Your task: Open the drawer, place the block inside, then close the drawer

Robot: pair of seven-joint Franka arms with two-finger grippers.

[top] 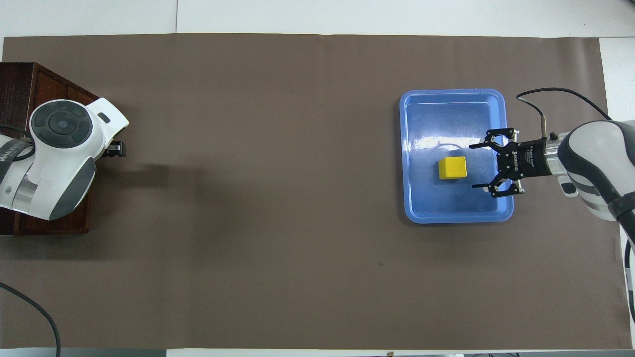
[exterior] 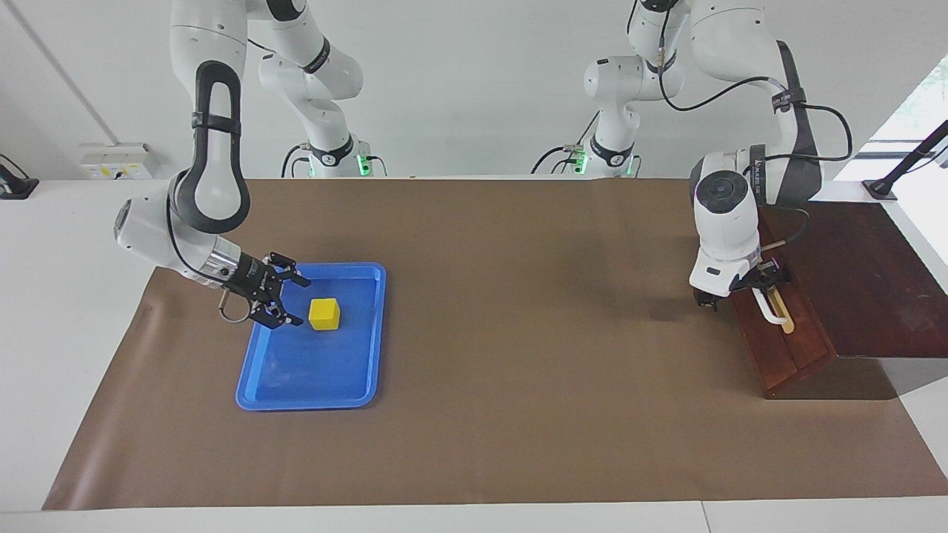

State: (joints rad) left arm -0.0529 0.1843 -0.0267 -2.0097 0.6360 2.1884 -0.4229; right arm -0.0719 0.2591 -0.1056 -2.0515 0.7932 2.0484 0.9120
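The yellow block [exterior: 324, 314] [top: 452, 167] sits in a flat blue tray [exterior: 296, 385] [top: 451, 213]. My right gripper [exterior: 298, 302] [top: 473, 166] hangs low over the tray, open. Its fingers point at the block with a small gap left to it. The drawer [exterior: 779, 348] has a reddish-brown front with a white bar handle [exterior: 769, 309], and none of its interior shows. My left gripper [exterior: 737, 285] is at the end of the handle nearer to the robots, open, one finger on each side of it. From overhead the left wrist covers most of that gripper [top: 115, 148].
The dark wooden box [exterior: 866, 274] [top: 20, 79] that houses the drawer stands at the left arm's end of the table. A brown mat [exterior: 518, 311] covers the table between the tray and the box.
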